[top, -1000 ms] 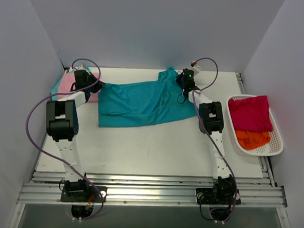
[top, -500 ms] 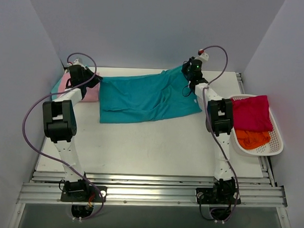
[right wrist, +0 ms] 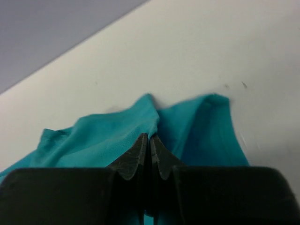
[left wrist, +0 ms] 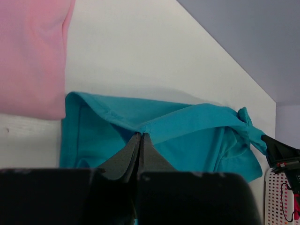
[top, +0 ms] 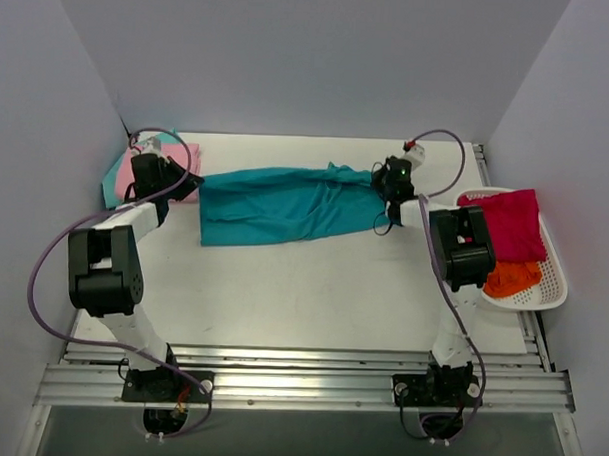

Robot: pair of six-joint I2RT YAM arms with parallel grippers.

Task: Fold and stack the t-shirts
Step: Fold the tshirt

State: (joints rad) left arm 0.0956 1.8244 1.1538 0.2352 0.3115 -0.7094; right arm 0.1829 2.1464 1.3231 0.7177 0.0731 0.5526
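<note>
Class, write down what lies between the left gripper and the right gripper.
The teal t-shirt, pinched by the left gripper and the right gripper, spans that stretch; the top view shows it.

White tabletop in front of me, matte, bare across near half. White perforated plastic basket at its right edge, near side wall. Aluminium rails along near edge. Plain grey walls around on three sides.
</note>
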